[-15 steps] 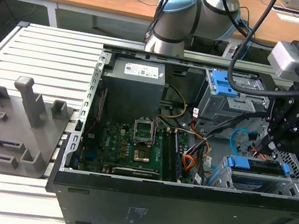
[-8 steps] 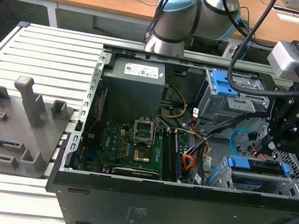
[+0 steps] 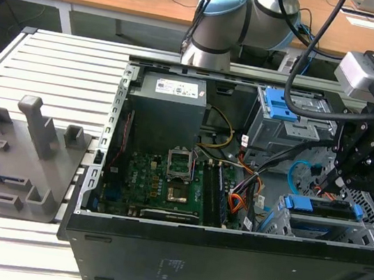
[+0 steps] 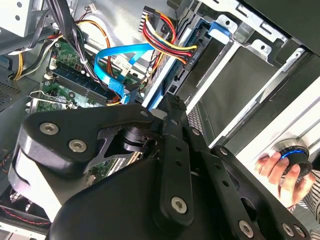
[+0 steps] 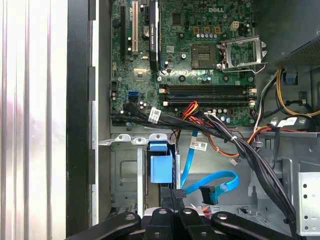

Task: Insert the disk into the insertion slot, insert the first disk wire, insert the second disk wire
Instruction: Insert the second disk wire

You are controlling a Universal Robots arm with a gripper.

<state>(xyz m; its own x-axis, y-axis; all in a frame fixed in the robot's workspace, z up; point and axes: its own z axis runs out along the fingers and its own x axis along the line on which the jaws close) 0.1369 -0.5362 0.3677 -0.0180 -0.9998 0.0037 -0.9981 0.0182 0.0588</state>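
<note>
In the exterior view, an open black computer case lies on a slatted aluminium desk. At the near corner on the exterior view's right, the silver hard drive in its bright blue plastic carrier, the disk, sits in the grey perforated sheet-metal insertion slot. Most of its silver body is hidden by the cage and the case wall. The black gripper hangs just above the disk's far edge, and its tips are hard to make out against the dark cables. The thin, flat light-blue second disk wire loops just to the exterior view's left of it.

In the second wrist view, the gripper's linkages cover the near half of the picture. The light-blue wire curves beyond them, over the green motherboard. A person's hand, cut off at the edge, rests on a round knob.

In the first wrist view, the fingers are clenched together just beside the carrier's blue end. Whether they pinch anything cannot be told. The wire's loop lies close beside them.
</note>
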